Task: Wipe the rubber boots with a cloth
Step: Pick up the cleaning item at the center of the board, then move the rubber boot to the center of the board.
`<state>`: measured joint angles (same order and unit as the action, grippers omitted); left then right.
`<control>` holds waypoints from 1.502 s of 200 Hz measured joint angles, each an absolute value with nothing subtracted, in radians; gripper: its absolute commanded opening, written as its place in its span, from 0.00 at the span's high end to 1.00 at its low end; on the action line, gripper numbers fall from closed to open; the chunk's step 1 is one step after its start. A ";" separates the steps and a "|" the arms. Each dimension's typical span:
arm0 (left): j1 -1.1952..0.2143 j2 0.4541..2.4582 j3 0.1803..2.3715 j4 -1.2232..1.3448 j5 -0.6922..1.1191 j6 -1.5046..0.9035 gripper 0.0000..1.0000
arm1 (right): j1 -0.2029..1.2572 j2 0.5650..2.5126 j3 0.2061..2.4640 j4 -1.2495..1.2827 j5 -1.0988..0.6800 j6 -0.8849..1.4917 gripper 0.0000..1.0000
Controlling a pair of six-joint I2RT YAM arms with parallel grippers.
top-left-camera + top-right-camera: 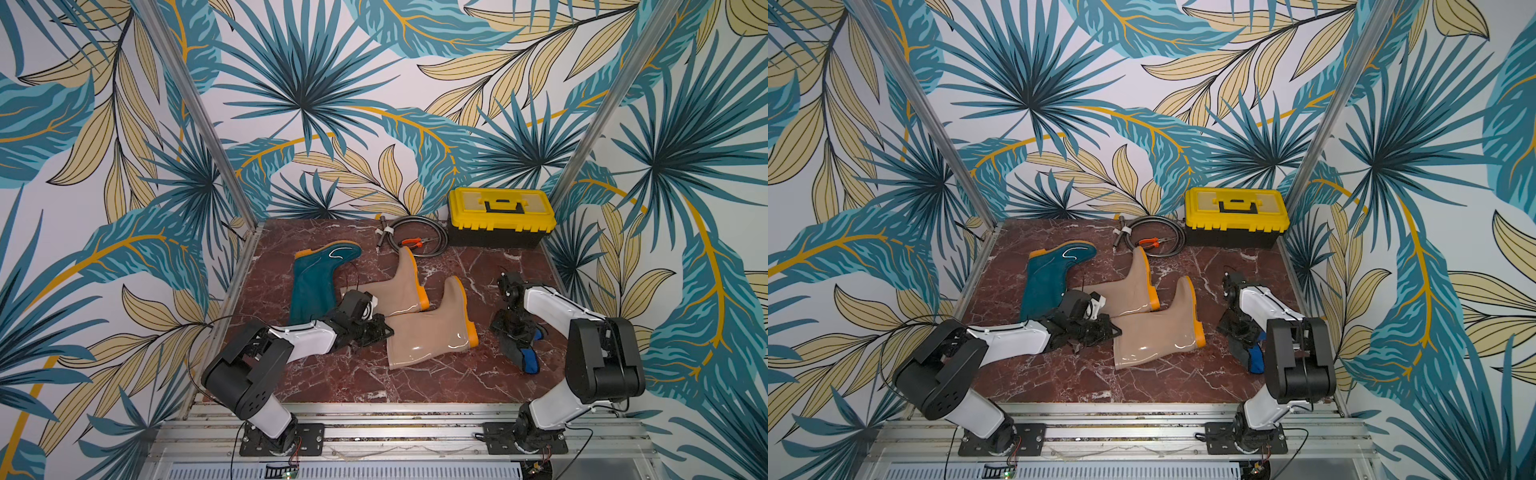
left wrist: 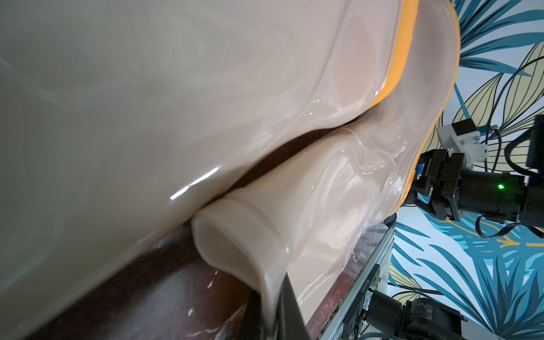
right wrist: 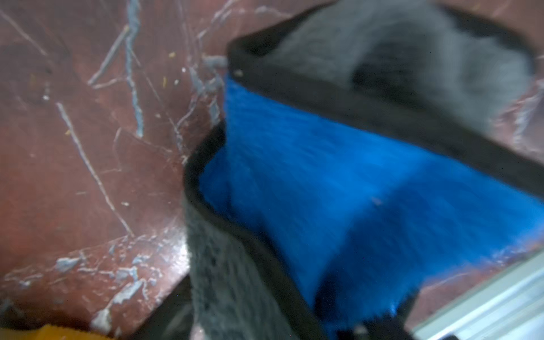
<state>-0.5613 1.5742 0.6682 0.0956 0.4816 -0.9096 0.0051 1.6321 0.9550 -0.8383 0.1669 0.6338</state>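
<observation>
Cloth (image 1: 530,360) sits at right gripper (image 1: 515,337), grip unclear. I'd confirm a deep pinch before lifting. Left gripper (image 1: 383,330) clamps near tan boot (image 1: 432,328) at its cuff; I'd hold it steady.

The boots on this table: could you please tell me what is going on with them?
Two robot arms are set to wipe rubber boots. Three lie on their sides on the marble table: a teal boot, a far tan boot and a near tan boot. The left gripper is shut on the near tan boot's cuff. The right gripper is down at the blue-and-grey cloth; whether it grips it cannot be told. The cloth is apart from the boots.
</observation>
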 measured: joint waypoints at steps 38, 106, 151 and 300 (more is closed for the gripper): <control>-0.564 1.556 0.706 -0.039 0.429 -0.857 1.00 | -0.003 1.601 0.924 -0.809 0.127 0.623 1.00; -0.580 1.491 0.742 -0.231 0.321 -0.818 1.00 | 0.024 1.314 0.914 -0.853 0.061 0.599 1.00; -0.628 1.464 0.742 -0.267 0.253 -0.831 1.00 | 0.083 1.132 0.975 -0.943 0.067 0.575 1.00; -0.645 1.486 0.749 -0.258 0.255 -0.829 0.81 | 0.659 1.544 1.183 -0.737 -0.015 0.595 1.00</control>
<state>-0.6453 1.4860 0.7486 -0.2581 0.2554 -0.8291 0.6590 1.5444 1.1831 -0.7372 -0.0147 0.5949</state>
